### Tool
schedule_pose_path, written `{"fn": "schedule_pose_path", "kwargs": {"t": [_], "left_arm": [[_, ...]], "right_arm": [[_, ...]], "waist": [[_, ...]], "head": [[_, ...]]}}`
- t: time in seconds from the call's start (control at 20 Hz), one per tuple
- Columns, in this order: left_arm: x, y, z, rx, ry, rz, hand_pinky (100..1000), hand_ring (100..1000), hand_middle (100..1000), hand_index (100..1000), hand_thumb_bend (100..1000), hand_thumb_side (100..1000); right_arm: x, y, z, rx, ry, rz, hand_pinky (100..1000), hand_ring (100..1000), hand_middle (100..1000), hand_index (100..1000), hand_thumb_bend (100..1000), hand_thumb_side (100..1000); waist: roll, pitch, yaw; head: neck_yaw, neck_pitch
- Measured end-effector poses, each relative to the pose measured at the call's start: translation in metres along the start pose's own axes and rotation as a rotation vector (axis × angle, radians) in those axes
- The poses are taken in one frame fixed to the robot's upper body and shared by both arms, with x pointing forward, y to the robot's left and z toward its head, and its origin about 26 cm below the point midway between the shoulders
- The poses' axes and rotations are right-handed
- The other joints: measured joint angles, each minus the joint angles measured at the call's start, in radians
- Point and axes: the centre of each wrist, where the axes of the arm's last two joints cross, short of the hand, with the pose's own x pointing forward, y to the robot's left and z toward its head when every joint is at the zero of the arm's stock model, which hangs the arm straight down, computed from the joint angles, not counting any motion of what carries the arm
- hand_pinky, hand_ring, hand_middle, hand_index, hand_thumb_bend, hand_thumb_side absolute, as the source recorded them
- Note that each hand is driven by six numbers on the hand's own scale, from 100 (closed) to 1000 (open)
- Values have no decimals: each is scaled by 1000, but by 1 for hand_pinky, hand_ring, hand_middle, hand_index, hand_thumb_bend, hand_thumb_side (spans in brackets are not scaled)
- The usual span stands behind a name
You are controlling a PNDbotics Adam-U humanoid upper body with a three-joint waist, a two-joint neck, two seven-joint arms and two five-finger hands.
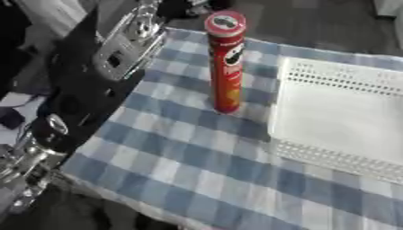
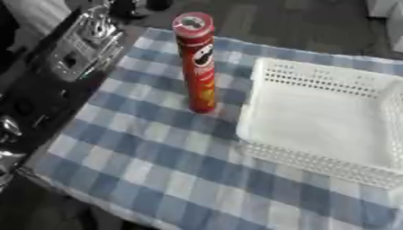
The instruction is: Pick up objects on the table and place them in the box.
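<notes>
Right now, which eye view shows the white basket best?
The right eye view: the white basket shows nearly whole there, with its left, near and far perforated walls and bare floor, only its right side cut by the frame. The left eye view crops more of it at the right edge. The red can stands upright beside it.

Table under a blue-and-white checked cloth, with a can and a basket on it.

The table (image 1: 197, 179) was covered by a checked cloth (image 2: 157, 170) of blue, grey and white squares, which hung over its near edge. A tall red crisp can (image 1: 226, 63) stood upright on the cloth, its lid on. Just beside the can, on the side away from the robot's left arm, lay a white perforated plastic basket (image 2: 315, 157), shallow and empty, flat on the cloth. The two stood close but apart.
</notes>
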Motion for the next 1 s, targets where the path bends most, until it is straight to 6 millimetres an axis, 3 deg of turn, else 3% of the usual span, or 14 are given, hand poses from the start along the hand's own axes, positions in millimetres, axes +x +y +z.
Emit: {"fn": "schedule_pose_path", "kwargs": {"t": [0.85,1.0], "left_arm": [[-20,-17,19,-71,61,61,984,962,1000,1000,1000,565],[-22,-18,22,-92,67,66,987,964,1000,1000,1000,595]], "right_arm": [[0,0,0,3,-4,-1,762,849,890,983,100,1000],[0,0,0,3,-5,-1,763,850,890,984,100,1000]], "waist": [[-1,8,-11],[-1,9,-11]], "head": [[0,0],[0,0]]}}
